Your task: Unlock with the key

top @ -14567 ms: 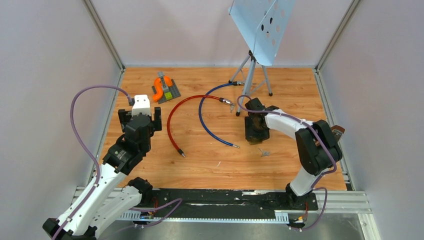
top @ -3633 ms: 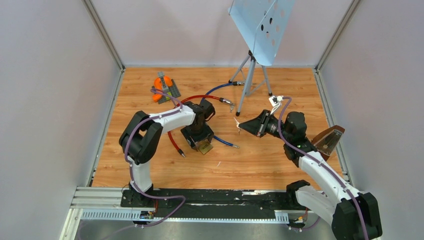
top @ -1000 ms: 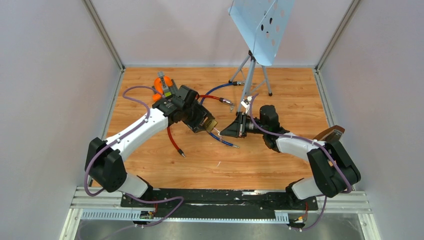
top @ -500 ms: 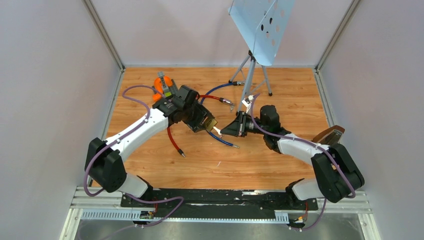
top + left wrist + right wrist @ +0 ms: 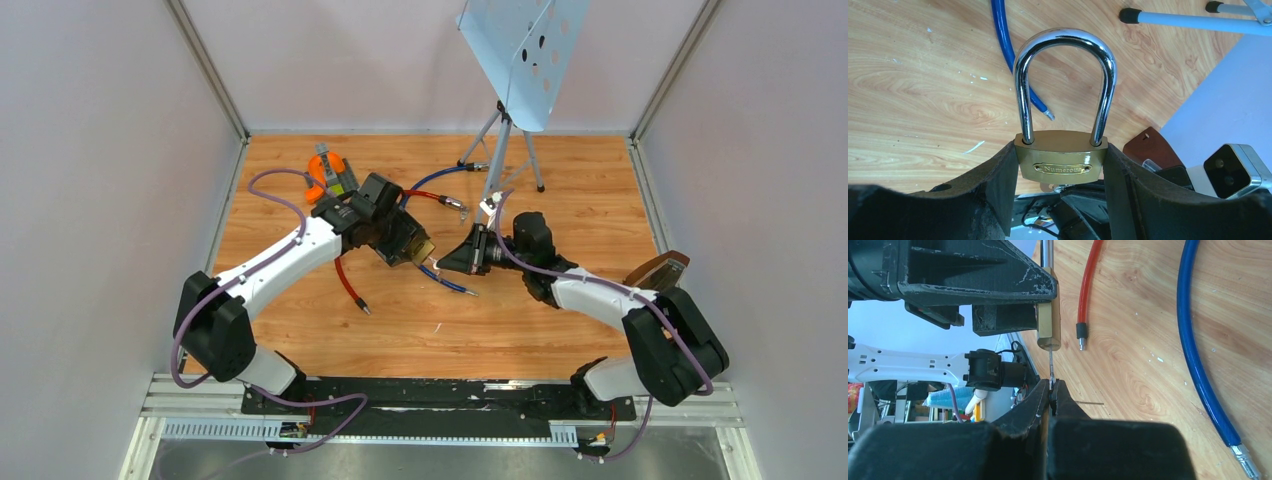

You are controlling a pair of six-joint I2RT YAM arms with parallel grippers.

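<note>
My left gripper (image 5: 1060,151) is shut on a brass padlock (image 5: 1061,156), one finger against each side of the body. The chrome shackle (image 5: 1064,37) is closed and points away from the wrist. From above, the padlock (image 5: 419,250) hangs over the table's middle. My right gripper (image 5: 1052,386) is shut on the key (image 5: 1050,365). The thin blade reaches up to the padlock's underside (image 5: 1049,342). How deep it sits I cannot tell. In the left wrist view a bit of the key (image 5: 1052,187) shows just below the brass body.
A red cable (image 5: 345,280) and a blue cable (image 5: 447,283) lie on the wood under the arms. A music stand's tripod (image 5: 505,150) stands at the back. An orange and grey block (image 5: 328,172) sits back left. A brown piece (image 5: 655,272) lies at the right edge.
The right gripper has edged left, bringing the key up against the padlock's underside. The left arm holds the padlock almost still.
</note>
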